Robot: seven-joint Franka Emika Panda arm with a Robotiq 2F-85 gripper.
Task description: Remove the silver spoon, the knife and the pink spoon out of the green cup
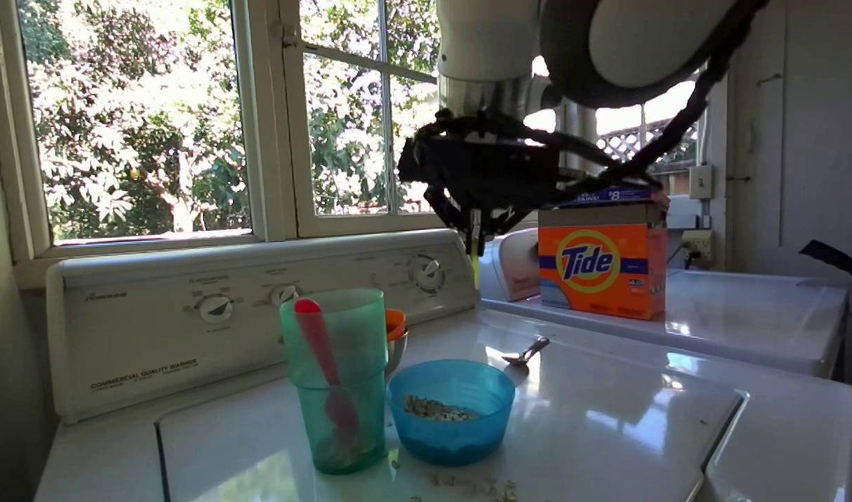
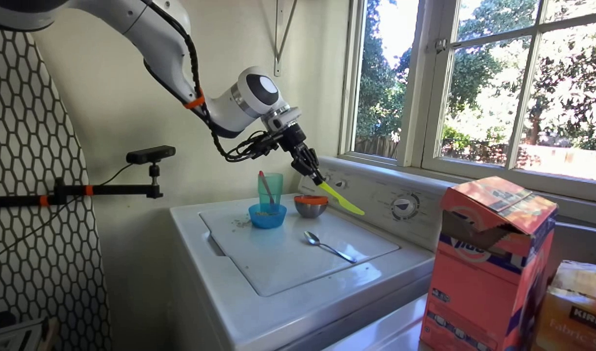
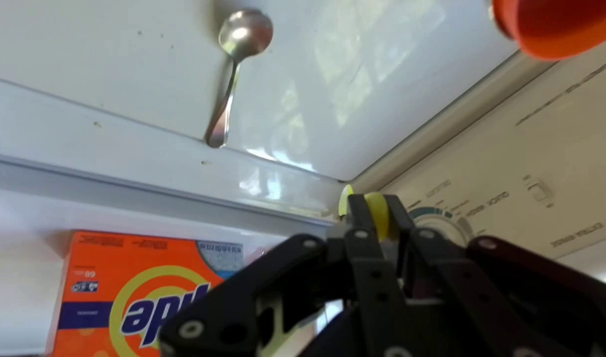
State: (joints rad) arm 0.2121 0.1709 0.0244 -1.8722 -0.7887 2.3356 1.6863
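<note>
Two of the three pieces look to be out of the green cup, and one remains inside. The jaws are clenched on the knife, apparently near one end; the rest of it slants downward from them, away from the cup. Whether its far tip touches the control panel I cannot tell, but it is held above the surface rather than laid on it. I judge the knife's removal nearly complete: it is clear of the cup, and only the setting down seems left.

The silver spoon lies flat on the surface below the jaws, apart from both cup and knife, so that part of the task appears finished. The pink spoon is the piece not yet dealt with. It leans inside the cup, bowl end down and handle end about at the rim, lower than the jaws and off to one side, with the blue bowl just beside the cup. What is left, as I see it, is to release the knife, then bring the jaws over the cup, grip the pink spoon by its upper end and lift it out.
</note>
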